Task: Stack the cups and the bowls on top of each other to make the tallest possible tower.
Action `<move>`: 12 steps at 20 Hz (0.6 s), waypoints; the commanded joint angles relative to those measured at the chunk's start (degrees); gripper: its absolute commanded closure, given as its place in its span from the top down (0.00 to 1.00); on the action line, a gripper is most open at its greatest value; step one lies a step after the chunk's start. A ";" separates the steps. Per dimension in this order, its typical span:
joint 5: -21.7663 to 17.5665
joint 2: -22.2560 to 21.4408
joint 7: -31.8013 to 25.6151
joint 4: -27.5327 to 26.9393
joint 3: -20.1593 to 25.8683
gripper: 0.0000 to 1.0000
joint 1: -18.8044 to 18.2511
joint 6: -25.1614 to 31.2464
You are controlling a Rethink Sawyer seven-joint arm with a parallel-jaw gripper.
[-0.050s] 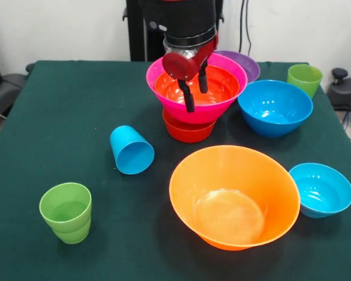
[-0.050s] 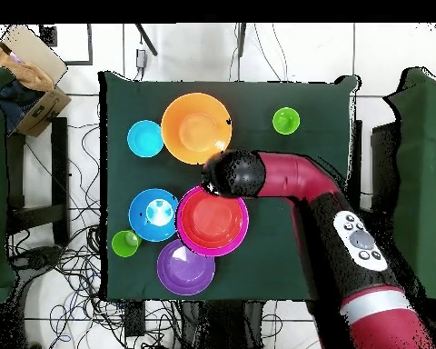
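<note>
Orange bowl: largest, loose at near table side, not yet stacked.
Tower: pink bowl with red-orange one nested inside, on a red-orange base; only three pieces.
Blue bowls, purple bowl: loose, waiting.
Cups: loose, one sky blue tipped over.
Gripper: fingers spread, empty, over the tower.

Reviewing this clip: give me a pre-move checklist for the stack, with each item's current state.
1. Gripper open over the tower: ok, fingers apart.
2. Gripper empty: ok.
3. Red-orange bowl seated inside pink bowl: ok.
4. Pink bowl level on the bowl beneath: cannot tell.
5. Sky blue cup upright for pickup: not ok, lies on its side.
6. Large orange bowl unobstructed: ok.
</note>
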 commanded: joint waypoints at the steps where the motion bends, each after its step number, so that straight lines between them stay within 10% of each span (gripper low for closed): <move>1: -3.26 -0.47 4.48 -20.86 -1.55 1.00 5.97 23.63; 5: -6.71 -0.65 1.25 -28.75 -1.07 1.00 7.23 35.09; 12: -11.16 0.05 -6.15 -33.04 0.14 1.00 5.41 36.49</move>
